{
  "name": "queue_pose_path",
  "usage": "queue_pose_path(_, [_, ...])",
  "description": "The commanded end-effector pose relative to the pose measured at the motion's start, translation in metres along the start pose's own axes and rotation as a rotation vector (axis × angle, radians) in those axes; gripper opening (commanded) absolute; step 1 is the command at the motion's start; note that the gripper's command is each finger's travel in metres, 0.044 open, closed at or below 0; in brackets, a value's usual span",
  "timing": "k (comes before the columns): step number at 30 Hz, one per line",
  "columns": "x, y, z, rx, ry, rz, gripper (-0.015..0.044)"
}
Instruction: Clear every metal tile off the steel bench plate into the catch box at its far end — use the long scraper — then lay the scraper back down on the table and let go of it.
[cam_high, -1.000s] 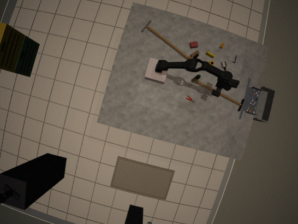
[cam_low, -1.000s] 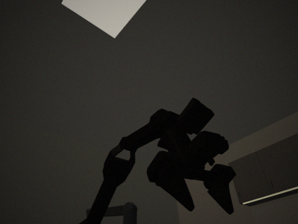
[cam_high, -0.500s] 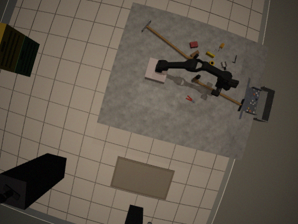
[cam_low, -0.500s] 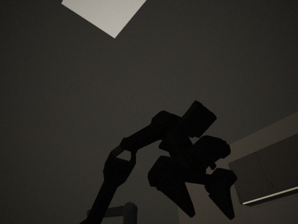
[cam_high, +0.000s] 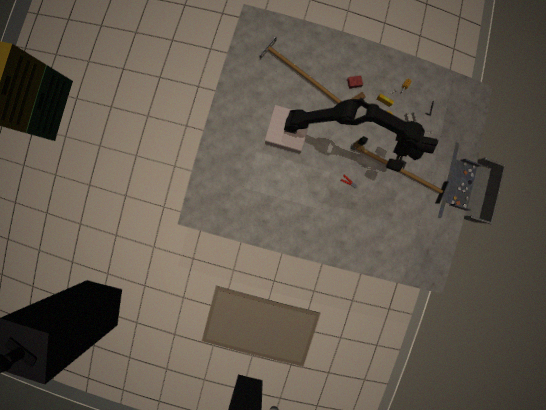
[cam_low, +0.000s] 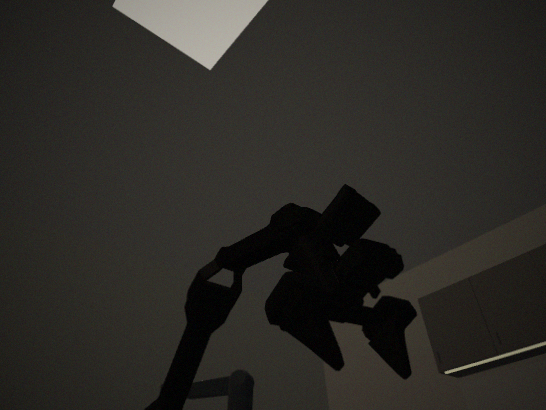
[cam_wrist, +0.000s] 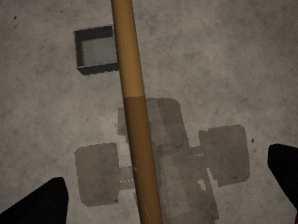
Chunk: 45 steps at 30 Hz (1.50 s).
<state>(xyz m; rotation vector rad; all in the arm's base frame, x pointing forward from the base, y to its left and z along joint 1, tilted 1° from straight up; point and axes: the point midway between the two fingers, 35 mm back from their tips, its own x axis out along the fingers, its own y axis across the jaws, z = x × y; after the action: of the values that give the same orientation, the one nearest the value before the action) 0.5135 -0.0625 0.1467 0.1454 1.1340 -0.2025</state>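
The long scraper (cam_high: 422, 181) (cam_wrist: 131, 65) lies on the table, its wooden handle running to a dark head at the near edge of the steel plate (cam_high: 453, 181). Several small metal tiles (cam_high: 462, 187), white, orange and dark, lie on the plate. The dark catch box (cam_high: 493, 192) stands at the plate's far end. My gripper (cam_high: 401, 156) (cam_low: 374, 373) (cam_wrist: 171, 172) is open and empty above the handle. In the wrist view the handle passes between the two fingers, a little left of the middle. The exterior view shows the gripper but no scraper.
A second wooden-handled tool (cam_high: 305, 74) lies behind the arm. A red block (cam_high: 355, 81), a yellow block (cam_high: 385, 99), an orange-handled tool (cam_high: 407, 84) and a hex key (cam_high: 431, 108) lie on that side. Red pliers (cam_high: 347, 180) lie opposite. A small square tray (cam_wrist: 97, 50) sits beside the handle.
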Motion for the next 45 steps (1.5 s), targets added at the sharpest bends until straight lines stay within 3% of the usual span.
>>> queue_pose_path(1, [-0.004, 0.0, -0.006, -0.017, -0.001, -0.01, 0.044])
queue_pose_path(45, [-0.078, 0.013, -0.076, -0.017, -0.129, -0.013, 0.044])
